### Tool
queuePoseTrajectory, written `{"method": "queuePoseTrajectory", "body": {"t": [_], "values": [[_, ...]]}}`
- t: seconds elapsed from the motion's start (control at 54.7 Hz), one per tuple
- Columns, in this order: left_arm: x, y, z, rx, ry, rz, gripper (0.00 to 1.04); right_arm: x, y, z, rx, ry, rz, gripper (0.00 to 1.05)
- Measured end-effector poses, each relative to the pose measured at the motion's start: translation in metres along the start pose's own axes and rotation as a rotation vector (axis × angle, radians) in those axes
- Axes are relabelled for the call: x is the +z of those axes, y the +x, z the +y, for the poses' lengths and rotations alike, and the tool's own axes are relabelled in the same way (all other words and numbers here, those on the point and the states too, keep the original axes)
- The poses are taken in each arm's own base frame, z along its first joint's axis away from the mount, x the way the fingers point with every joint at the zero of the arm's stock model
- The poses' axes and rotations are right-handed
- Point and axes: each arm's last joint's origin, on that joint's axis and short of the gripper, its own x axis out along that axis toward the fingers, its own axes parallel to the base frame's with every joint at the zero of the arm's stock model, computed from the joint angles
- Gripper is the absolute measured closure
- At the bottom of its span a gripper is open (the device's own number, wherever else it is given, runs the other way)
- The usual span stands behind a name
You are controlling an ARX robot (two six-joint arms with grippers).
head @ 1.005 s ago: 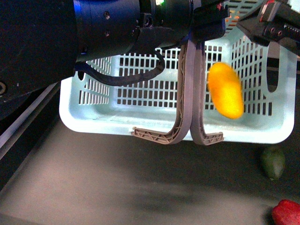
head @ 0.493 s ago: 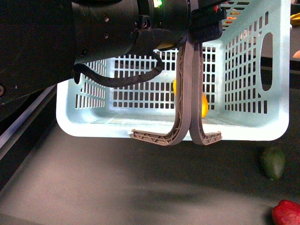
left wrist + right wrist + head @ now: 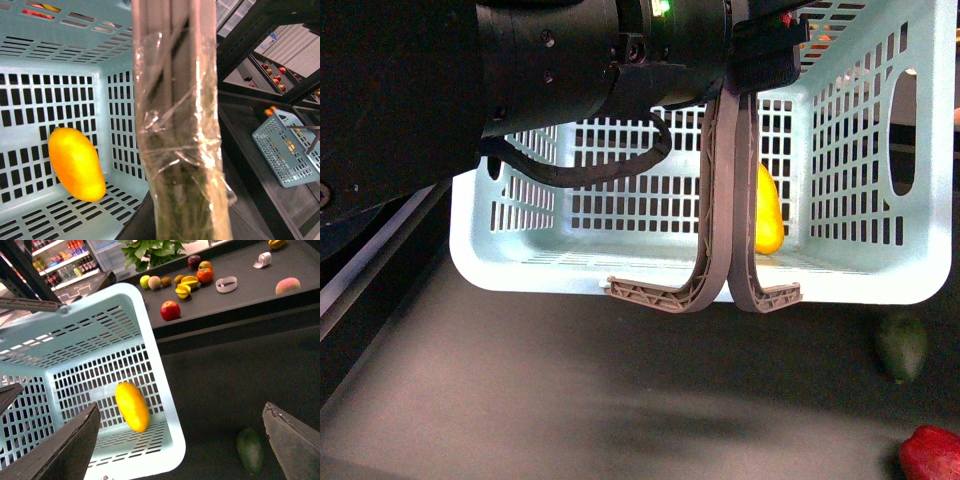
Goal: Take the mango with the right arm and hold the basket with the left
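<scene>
The light-blue basket [image 3: 840, 285] hangs above the dark table. My left gripper [image 3: 760, 55] is shut on its two grey-brown handles [image 3: 725, 200], which are pressed together. In the left wrist view the handles [image 3: 180, 125] are wrapped in clear tape. The yellow-orange mango [image 3: 767, 215] is inside the basket, low by a slotted wall. It also shows in the left wrist view [image 3: 76, 164] and the right wrist view [image 3: 132, 406]. My right gripper [image 3: 182, 447] is open and empty, above and outside the basket's corner [image 3: 167, 440]. It is out of the front view.
A dark green fruit [image 3: 902, 345] and a red apple [image 3: 930, 455] lie on the table below the basket's right end. The green fruit also shows in the right wrist view [image 3: 250, 450]. A shelf holds several fruits, among them a red apple [image 3: 170, 310]. A second blue basket [image 3: 287, 145] stands further off.
The mango was in the air under my right gripper, fell into the basket and now rests low inside. My right gripper has left the front view. The basket shifted slightly.
</scene>
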Motion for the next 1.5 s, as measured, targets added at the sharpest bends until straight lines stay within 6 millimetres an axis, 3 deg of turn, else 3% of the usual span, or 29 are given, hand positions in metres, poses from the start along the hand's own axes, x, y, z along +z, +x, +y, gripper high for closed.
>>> {"method": "queuePoseTrajectory", "body": {"t": [0.091,0.183,0.238,0.658,1.498], "values": [[0.000,0.000,0.000,0.001,0.000,0.000,0.98,0.000,0.000,0.000,-0.001,-0.007,-0.003,0.08],[0.000,0.000,0.000,0.002,0.000,-0.001,0.98,-0.007,-0.004,0.000,0.023,-0.221,-0.191,0.30],[0.000,0.000,0.000,0.002,0.000,-0.001,0.98,-0.009,-0.007,0.001,0.028,-0.283,-0.214,0.40],[0.000,0.000,0.000,0.000,-0.001,0.000,0.98,-0.026,-0.019,0.008,0.024,-0.360,-0.221,1.04],[0.000,0.000,0.000,0.000,-0.001,0.000,0.98,-0.035,-0.037,0.005,0.028,-0.359,-0.232,1.03]]}}
